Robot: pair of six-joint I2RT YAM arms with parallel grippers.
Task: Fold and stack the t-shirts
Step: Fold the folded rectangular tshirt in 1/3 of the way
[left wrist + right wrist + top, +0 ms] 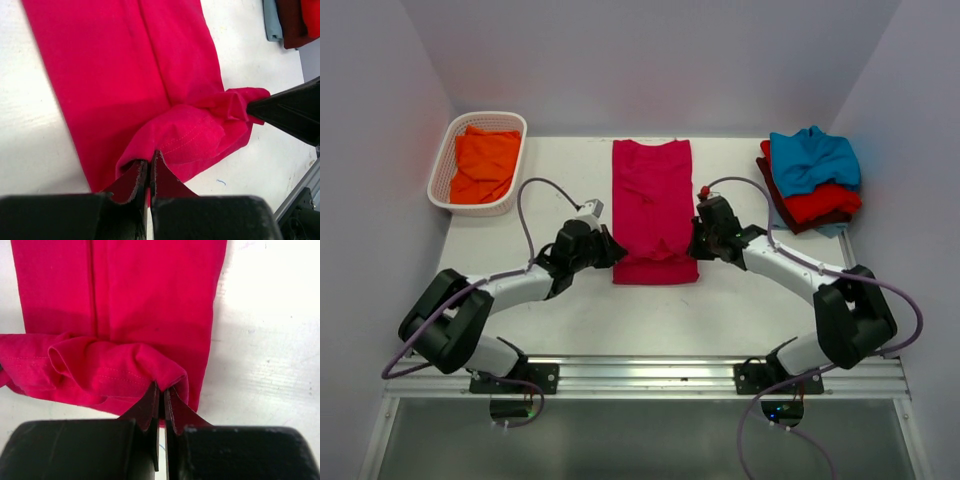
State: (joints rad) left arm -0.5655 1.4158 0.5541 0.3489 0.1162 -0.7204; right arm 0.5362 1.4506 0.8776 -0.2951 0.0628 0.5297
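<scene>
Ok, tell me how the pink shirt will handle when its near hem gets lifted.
Probably floppy: the pink shirt bunches and creases where the shut jaws pinch its hem, so the middle would likely sag between them. It looks thin and light, so it should lift easily.

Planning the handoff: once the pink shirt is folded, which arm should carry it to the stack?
Probably right: the stack lies nearer the right hand than the left hand. Both grip the pink shirt at its near hem.
</scene>
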